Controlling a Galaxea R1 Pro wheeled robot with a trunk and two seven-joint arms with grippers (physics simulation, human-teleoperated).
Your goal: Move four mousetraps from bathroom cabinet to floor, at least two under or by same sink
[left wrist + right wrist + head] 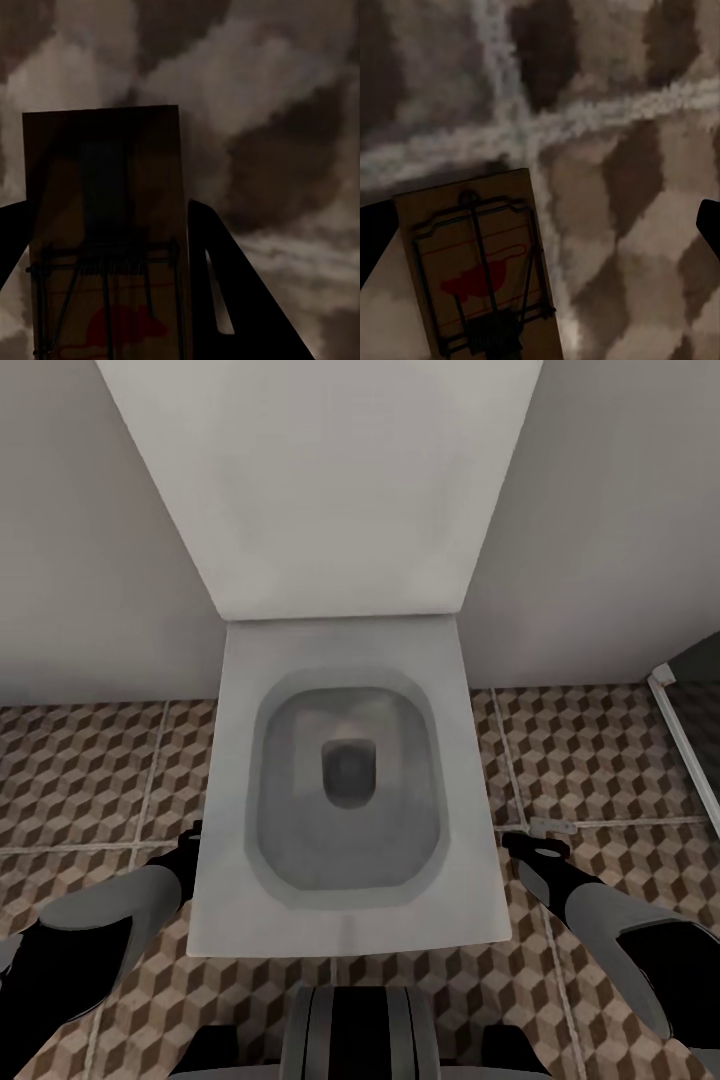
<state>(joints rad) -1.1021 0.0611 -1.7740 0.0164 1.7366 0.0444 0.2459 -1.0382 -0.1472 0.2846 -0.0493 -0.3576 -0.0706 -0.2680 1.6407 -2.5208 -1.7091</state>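
Cube-patterned bathroom floor (90,780) surrounds a square white toilet (345,790), an arm on either side. The left gripper (105,247) is clamped on a mousetrap (105,225). The right gripper (540,232) seems, in a dim view, spread wide with another mousetrap (480,262) against one finger.

A mousetrap (480,266) lies above the cube-patterned bathroom floor (615,150).

2 arms (90,930) low and forward, grippers pointing down
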